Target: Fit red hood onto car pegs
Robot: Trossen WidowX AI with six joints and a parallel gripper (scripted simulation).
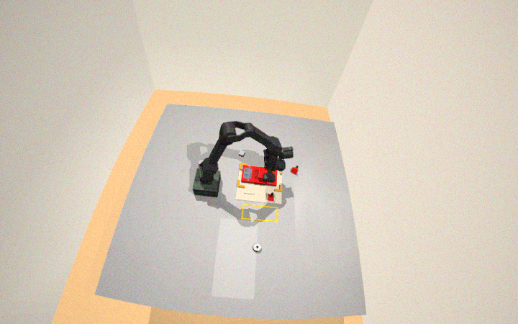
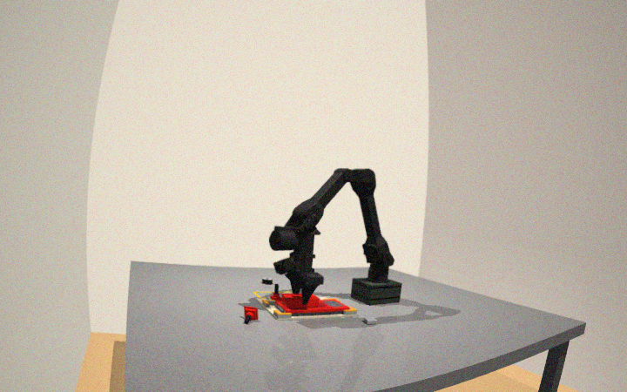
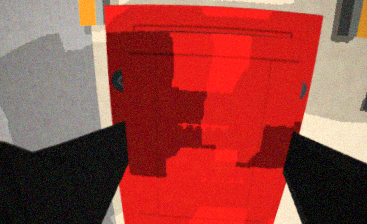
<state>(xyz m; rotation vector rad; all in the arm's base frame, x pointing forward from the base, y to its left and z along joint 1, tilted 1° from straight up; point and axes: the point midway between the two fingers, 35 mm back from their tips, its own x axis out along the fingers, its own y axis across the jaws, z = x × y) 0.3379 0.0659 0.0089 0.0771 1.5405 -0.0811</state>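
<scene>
My hand (image 1: 268, 177) (image 2: 301, 298) (image 3: 206, 133) is closed on the hood (image 2: 290, 298) (image 3: 224, 115), one finger along each side, and has it low over the right end of the car (image 1: 250, 180) (image 2: 337, 307) in its jig (image 1: 259, 194) (image 2: 284, 315); I can't tell whether the pegs are in the corner holes. On the tabletop (image 1: 164, 258) (image 2: 198, 350), the top view gives me a white ring (image 1: 254, 250) at the near side and a small red piece (image 1: 293, 171) (image 2: 251, 313) just right of the jig.
</scene>
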